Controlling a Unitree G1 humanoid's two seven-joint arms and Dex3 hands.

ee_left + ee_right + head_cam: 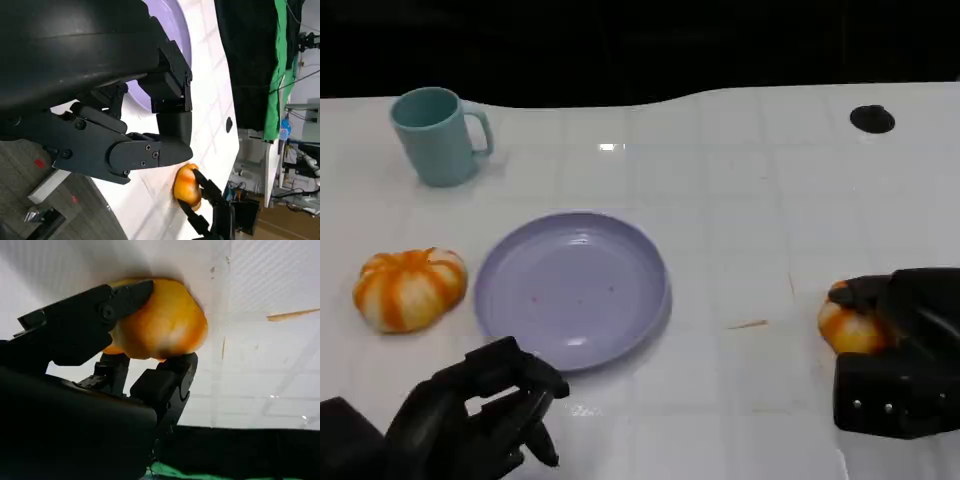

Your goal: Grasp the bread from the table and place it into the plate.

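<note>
An orange bread roll [848, 325] lies on the white table at the right, and my right hand [900, 350] grips it, black fingers wrapped over its top and side. The right wrist view shows the bread [165, 325] pinched between my right hand's [90, 405] fingers. The lilac plate [570, 285] sits at the table's middle, bare, well to the left of that roll. My left hand [480, 410] hovers near the plate's front rim, fingers loosely bent, holding nothing. In the left wrist view, my left hand [125, 125] is in front of the plate [177, 30] and the distant bread [186, 186].
A second roll, orange with white stripes [410, 288], lies left of the plate. A teal mug [438, 135] stands at the back left. A small black round object [872, 119] sits at the far right back. The table's dark far edge runs along the top.
</note>
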